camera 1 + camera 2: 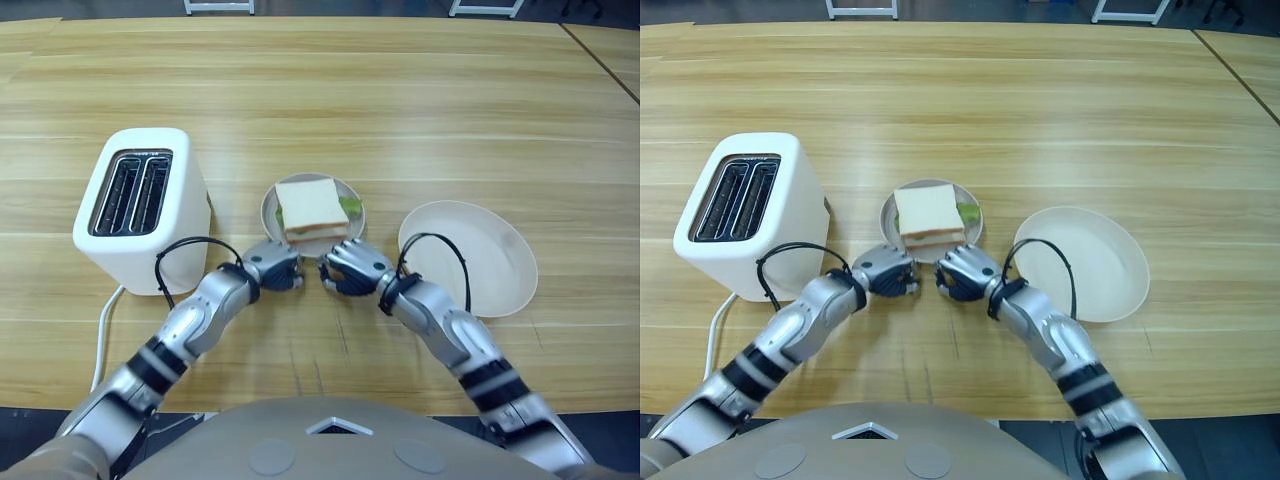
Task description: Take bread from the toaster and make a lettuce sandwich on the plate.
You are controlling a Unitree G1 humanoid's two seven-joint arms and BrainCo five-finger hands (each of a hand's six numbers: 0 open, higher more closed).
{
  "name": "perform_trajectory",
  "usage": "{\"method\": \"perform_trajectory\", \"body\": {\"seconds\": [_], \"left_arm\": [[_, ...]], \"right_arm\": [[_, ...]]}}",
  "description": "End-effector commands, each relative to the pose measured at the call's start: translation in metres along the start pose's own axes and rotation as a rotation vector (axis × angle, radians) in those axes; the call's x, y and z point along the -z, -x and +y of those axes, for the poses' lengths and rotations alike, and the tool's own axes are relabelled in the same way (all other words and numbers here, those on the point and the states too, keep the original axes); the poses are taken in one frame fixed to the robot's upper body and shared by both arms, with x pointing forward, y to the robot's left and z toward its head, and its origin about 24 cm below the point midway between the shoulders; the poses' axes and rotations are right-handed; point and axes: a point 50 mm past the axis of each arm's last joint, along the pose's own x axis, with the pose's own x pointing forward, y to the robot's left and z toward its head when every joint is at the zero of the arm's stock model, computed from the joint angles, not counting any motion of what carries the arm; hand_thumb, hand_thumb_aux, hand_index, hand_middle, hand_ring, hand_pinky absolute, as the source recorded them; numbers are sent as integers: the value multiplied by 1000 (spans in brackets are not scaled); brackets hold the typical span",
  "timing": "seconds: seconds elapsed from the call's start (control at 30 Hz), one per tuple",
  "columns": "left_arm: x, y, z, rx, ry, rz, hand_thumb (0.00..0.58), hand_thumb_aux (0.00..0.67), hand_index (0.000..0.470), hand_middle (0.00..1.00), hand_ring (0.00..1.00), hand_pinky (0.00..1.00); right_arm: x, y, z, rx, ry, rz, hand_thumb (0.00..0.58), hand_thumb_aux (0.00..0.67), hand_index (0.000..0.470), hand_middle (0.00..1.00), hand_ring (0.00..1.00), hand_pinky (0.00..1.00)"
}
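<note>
The sandwich (312,205) is sitting on the small grey plate (268,215) in the middle of the bench (400,120). White bread is lying on top and a green leaf of lettuce (351,207) is poking out at the right edge. The left robot hand (272,267) and the right robot hand (352,268) are moving quickly just beside the plate's near rim, one on either side. Both are clenched with fingers curled in and are grasping nothing. Whether their knuckles are touching the rim I cannot tell. The right eye view is giving a slightly clearer look at the strip of bench between the two hands.

The white toaster (150,250) is standing upright to the left of the plate. Its two slots (132,192) are looking dark, and its white cable (104,335) is trailing toward the near edge. A larger cream plate (470,260) is lying to the right, near the grey plate but apart from it.
</note>
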Motion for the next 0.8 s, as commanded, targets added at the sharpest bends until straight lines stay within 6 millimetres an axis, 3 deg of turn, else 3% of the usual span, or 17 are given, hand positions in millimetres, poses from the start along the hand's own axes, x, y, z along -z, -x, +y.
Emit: {"method": "perform_trajectory", "body": {"seconds": [0.03,0.13,0.23,0.27,0.3,0.37,0.4,0.43,0.53,0.57,0.7,0.8], "left_arm": [[44,-33,16,-80,-65,232,580,670,470,1000,1000,1000],[52,-41,27,-137,-78,267,580,670,470,1000,1000,1000],[48,-32,24,-155,48,205,580,670,470,1000,1000,1000],[46,-26,23,-165,88,184,460,365,256,0,0,0],[44,-17,24,-183,116,158,0,0,0,0,0,0],[37,3,31,-248,154,112,0,0,0,0,0,0],[34,13,33,-273,177,93,0,0,0,0,0,0],[31,24,36,-306,212,68,0,0,0,0,0,0],[18,55,39,-364,356,-18,0,0,0,0,0,0],[14,64,41,-387,414,-44,0,0,0,0,0,0],[1,99,69,-625,670,-213,0,0,0,0,0,0],[4,112,87,-767,784,-291,0,0,0,0,0,0]], "right_arm": [[26,-40,-8,42,29,152,580,670,470,1000,1000,1000],[31,-52,-23,106,26,183,580,670,470,1000,1000,1000],[32,-41,-34,162,33,176,580,670,470,1000,1000,1000],[33,-34,-38,182,32,177,580,670,470,1000,1000,1000],[35,-22,-39,197,35,179,580,670,470,1000,1000,1000],[35,2,-42,233,27,190,580,670,470,867,867,867],[34,13,-43,246,29,193,485,399,280,667,667,667],[32,25,-44,265,6,197,0,0,0,396,396,396],[24,55,-47,322,-91,197,0,0,0,47,47,47],[22,63,-49,346,-133,195,0,0,0,0,0,0],[19,91,-78,633,-288,146,0,0,0,0,0,0],[27,104,-101,880,-355,145,0,0,0,0,0,0]]}}
